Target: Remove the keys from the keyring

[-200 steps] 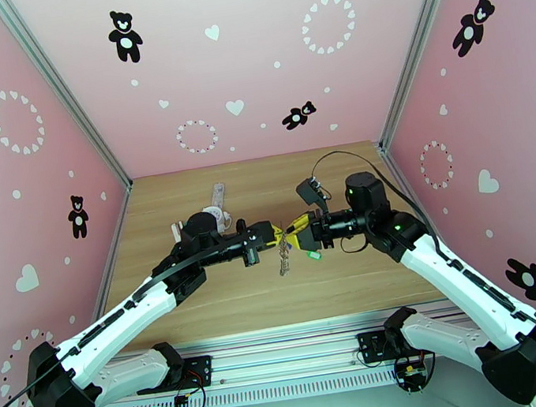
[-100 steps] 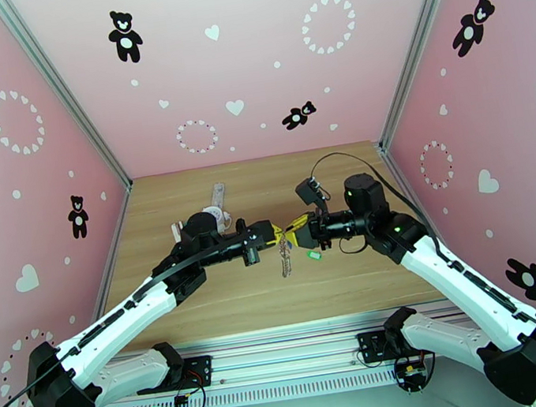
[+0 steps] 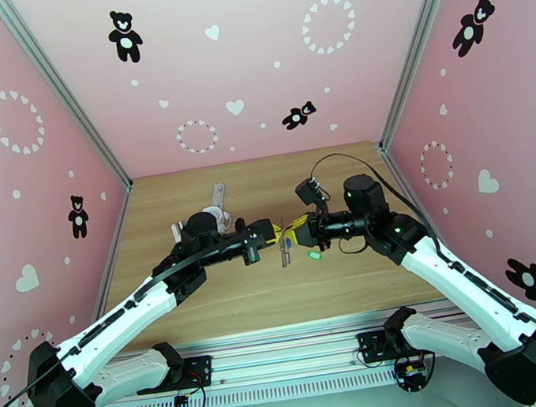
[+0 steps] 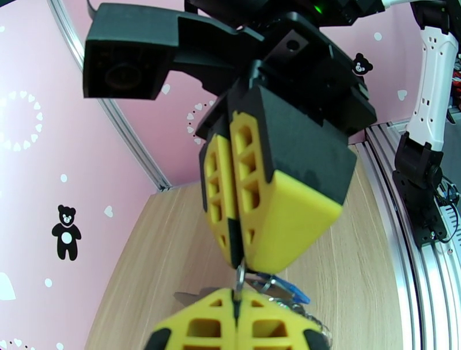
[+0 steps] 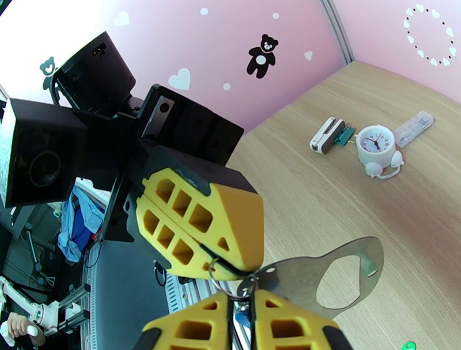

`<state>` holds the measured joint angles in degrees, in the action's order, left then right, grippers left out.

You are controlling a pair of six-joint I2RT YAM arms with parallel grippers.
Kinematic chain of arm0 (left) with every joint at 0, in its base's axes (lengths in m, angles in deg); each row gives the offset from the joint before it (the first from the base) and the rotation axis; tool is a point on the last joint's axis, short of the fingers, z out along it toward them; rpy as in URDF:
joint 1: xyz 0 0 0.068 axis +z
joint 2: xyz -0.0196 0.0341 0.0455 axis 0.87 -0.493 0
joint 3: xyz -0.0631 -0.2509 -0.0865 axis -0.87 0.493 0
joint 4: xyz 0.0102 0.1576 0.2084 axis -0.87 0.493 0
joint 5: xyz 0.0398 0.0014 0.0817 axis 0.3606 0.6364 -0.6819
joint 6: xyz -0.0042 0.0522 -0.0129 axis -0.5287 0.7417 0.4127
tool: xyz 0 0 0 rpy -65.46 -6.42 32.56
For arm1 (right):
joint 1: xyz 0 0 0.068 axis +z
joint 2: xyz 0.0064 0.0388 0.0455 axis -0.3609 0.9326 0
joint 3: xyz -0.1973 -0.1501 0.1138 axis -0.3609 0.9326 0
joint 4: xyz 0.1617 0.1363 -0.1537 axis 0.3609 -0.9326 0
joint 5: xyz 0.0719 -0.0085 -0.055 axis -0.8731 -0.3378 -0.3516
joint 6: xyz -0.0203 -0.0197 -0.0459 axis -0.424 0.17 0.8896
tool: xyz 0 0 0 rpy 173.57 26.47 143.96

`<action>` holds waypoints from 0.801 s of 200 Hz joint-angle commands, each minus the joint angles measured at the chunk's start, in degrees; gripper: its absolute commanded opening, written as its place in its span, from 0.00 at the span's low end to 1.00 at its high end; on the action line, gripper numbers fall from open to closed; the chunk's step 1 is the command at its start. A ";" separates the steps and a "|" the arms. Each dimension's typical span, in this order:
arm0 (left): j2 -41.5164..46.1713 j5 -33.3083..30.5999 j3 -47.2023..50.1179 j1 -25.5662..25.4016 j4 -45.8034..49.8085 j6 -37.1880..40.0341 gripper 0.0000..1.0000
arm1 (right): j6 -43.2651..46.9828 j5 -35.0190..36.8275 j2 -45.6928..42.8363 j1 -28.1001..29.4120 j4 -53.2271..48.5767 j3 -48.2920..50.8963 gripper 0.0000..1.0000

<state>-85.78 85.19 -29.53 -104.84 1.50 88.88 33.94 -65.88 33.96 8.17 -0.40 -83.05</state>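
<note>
Keyring point(image 3: 283, 251) held in mid-air between left gripper point(image 3: 275, 236) and right gripper point(image 3: 289, 233), above the table point(image 3: 225, 294).
Both meet tip to tip, each clamped shut on the thin metal loop. The blue key point(image 4: 288, 289) dangles just under them; the green key point(image 3: 313, 255) lies on the wood near the right gripper. Light, stiff, slippery wire, likely springy; the blue plastic head looks the surest hold.

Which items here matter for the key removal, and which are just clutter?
Job: keyring, blue key, green key (already off the ring).
Clutter: white clock, white-and-green block, clear plastic piece.
</note>
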 commanded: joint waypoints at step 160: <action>-1.20 -6.93 -3.20 -0.62 -1.73 0.38 0.03 | 1.57 9.41 -1.61 2.67 -7.58 -1.91 0.00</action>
<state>-86.64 82.57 -29.58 -105.35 1.63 88.40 34.95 -57.99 33.09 9.87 -3.66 -83.20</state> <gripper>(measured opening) 0.049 0.039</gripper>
